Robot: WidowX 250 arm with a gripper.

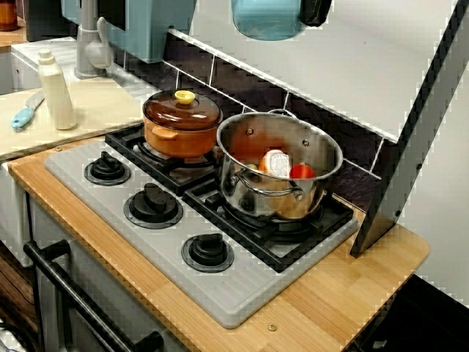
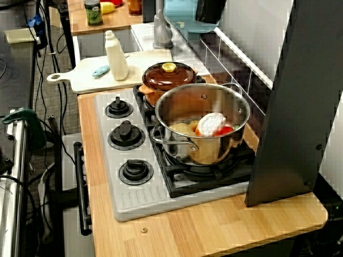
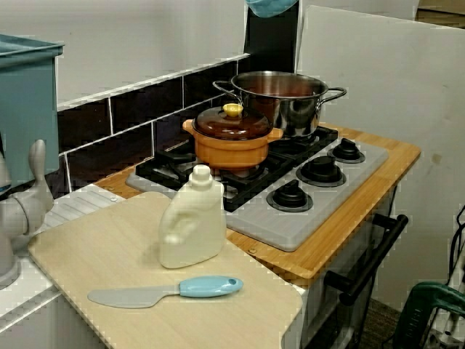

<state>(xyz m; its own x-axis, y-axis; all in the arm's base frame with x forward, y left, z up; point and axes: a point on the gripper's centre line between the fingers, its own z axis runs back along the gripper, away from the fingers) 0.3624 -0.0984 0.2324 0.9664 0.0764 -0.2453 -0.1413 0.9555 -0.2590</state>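
Up at the top edge, that dark scrap is my pincer, right beside a pale blue rounded thing. The frame cuts off my fingers, but that blue thing hangs in mid-air, so they must be gripping it. Nearest below me sits the steel pot, upright and unlidded on the hob's right-hand burner. It's hard by the orange pot; touching or just apart, I can't say.

My read on working here: any move down should be plumb over the pot's mouth, clear of the rim and the two loop handles. A knock would likely shove it into the orange pot. The dark slanted panel hems me in on the right, so I'd favour the open side. I'd go slowly too, since smooth steel on a grate looks apt to skid.

Contents now. In the steel pot there's a white-and-orange piece in the middle and a red piece tucked against it. A yellowish piece lies beside them, clearest from the stove's end. The orange pot has its brown lid with the yellow knob on, so the inside is hidden. Off on the board, a white bottle stands upright with a blue-handled knife lying flat near it.
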